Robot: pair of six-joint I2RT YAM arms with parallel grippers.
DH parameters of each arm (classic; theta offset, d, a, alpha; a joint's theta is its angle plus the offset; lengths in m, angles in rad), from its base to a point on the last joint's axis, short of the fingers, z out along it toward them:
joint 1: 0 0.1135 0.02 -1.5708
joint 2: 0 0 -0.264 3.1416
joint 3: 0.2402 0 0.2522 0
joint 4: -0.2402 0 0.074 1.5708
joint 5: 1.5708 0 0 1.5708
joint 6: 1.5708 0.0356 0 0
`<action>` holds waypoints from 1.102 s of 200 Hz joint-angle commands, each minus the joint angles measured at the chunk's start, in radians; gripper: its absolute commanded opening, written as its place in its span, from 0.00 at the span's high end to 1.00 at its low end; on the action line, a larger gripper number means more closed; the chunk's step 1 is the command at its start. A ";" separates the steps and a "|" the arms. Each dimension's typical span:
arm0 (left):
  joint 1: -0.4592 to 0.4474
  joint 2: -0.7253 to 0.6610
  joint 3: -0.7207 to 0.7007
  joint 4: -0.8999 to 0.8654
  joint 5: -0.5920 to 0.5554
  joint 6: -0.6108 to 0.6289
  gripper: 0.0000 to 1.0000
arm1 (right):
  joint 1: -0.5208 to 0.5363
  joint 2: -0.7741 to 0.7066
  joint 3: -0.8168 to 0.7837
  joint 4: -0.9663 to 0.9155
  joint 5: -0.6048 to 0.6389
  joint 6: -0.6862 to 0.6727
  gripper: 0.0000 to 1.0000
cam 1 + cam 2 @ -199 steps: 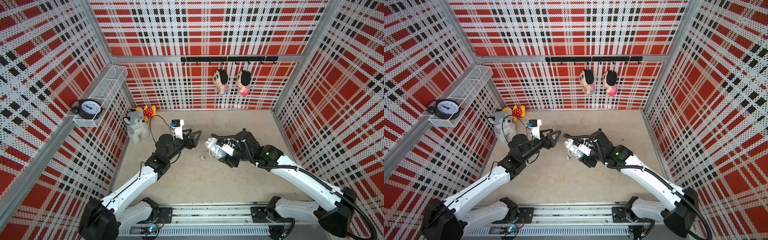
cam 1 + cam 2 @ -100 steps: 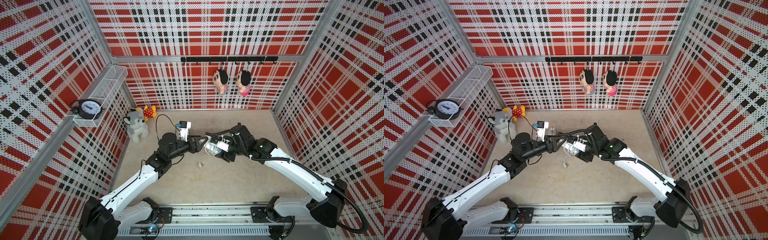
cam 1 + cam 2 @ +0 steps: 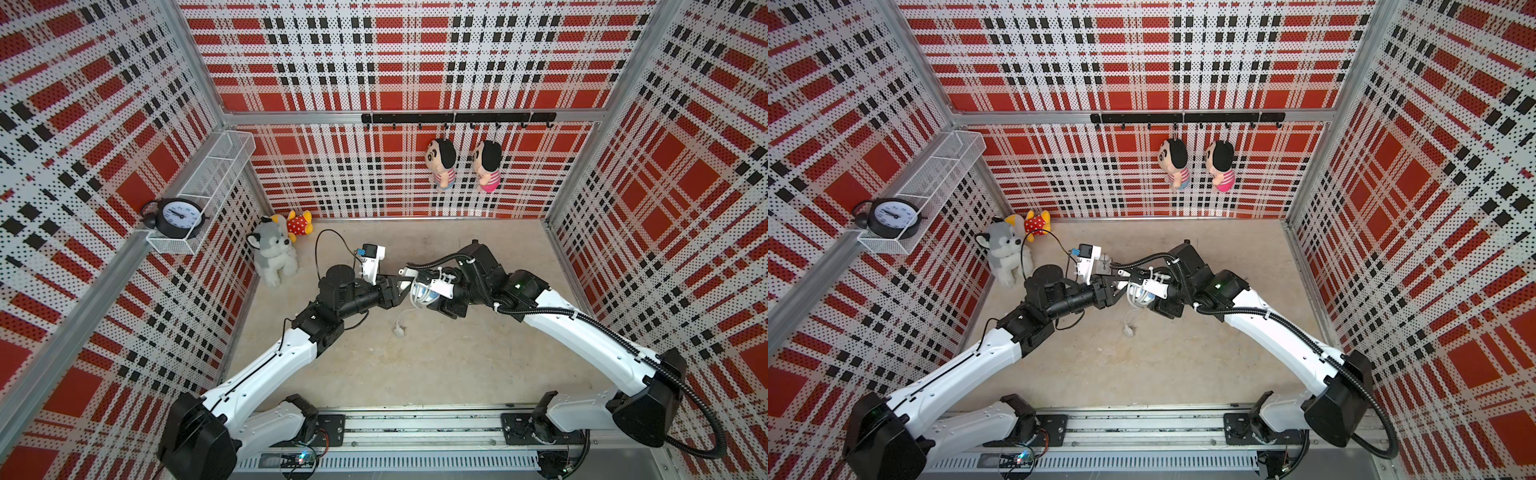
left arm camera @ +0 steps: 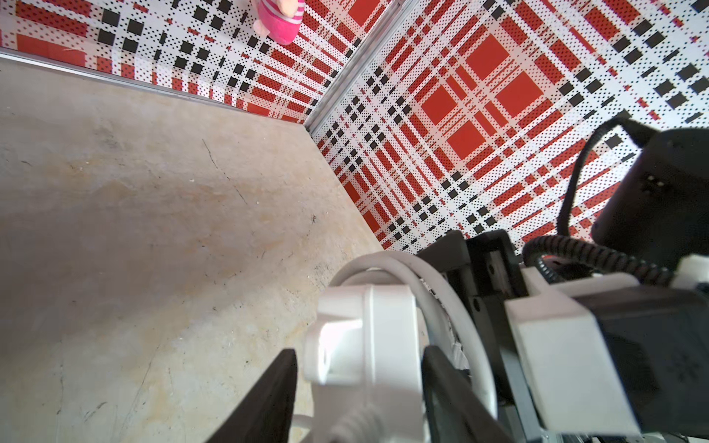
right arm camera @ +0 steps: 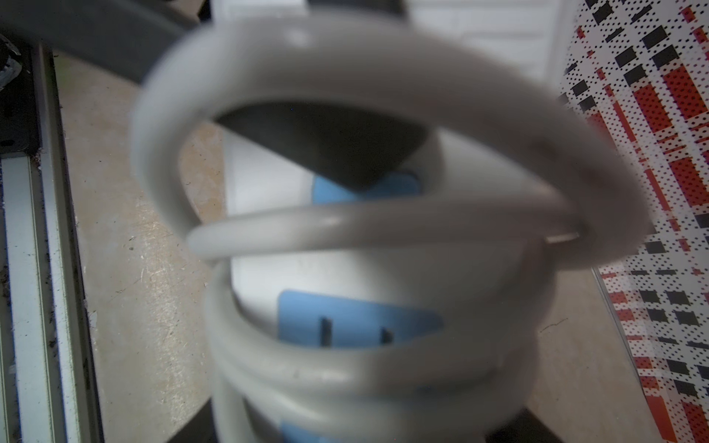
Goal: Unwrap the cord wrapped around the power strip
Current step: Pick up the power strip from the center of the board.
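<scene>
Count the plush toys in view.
4. A grey husky sits in the back corner below the wire shelf. A yellow toy in red dotted cloth lies behind it. Two black-haired dolls hang from the black hook rail. None seems hidden.

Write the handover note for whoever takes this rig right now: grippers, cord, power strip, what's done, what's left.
Right gripper: shut on the power strip, holding it up over the table.
Left gripper: open, with its jaws on either side of the strip's free end and not gripping yet.
Cord: several loose turns are wrapped round the strip. The plug end hangs down toward the table.
Done: strip lifted, plug end free.
Left: take the turns off one by one until the cord is clear of the strip.
</scene>
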 commanded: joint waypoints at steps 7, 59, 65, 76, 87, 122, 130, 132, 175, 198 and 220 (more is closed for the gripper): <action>-0.002 0.004 0.020 0.002 0.054 -0.010 0.58 | -0.002 0.002 0.045 0.081 -0.042 -0.049 1.00; 0.027 -0.008 -0.020 0.106 0.076 -0.105 0.94 | -0.002 -0.005 0.044 0.093 -0.013 -0.038 1.00; 0.031 -0.009 -0.029 0.130 0.073 -0.129 0.99 | -0.002 -0.009 0.047 0.100 0.004 -0.025 0.94; 0.037 -0.011 -0.049 0.183 0.065 -0.182 1.00 | -0.002 -0.022 0.054 0.122 0.040 0.010 0.63; 0.042 -0.016 -0.069 0.232 0.043 -0.244 1.00 | -0.002 -0.044 0.057 0.142 0.064 0.050 0.31; 0.068 -0.021 -0.108 0.348 -0.019 -0.386 1.00 | -0.020 -0.176 0.008 0.224 0.111 0.174 0.00; 0.073 -0.019 -0.106 0.356 -0.029 -0.400 1.00 | -0.029 -0.213 -0.010 0.238 0.123 0.208 0.00; 0.074 -0.018 -0.104 0.356 -0.030 -0.401 1.00 | -0.030 -0.224 -0.016 0.240 0.127 0.215 0.00; 0.073 -0.001 -0.087 0.408 -0.056 -0.460 1.00 | -0.031 -0.451 -0.376 0.524 0.004 0.315 0.07; 0.074 -0.008 -0.085 0.427 -0.076 -0.482 1.00 | -0.020 -0.526 -0.637 0.874 -0.146 0.375 0.15; 0.075 -0.013 -0.088 0.450 -0.090 -0.502 1.00 | 0.017 -0.476 -0.820 1.229 -0.085 0.491 0.18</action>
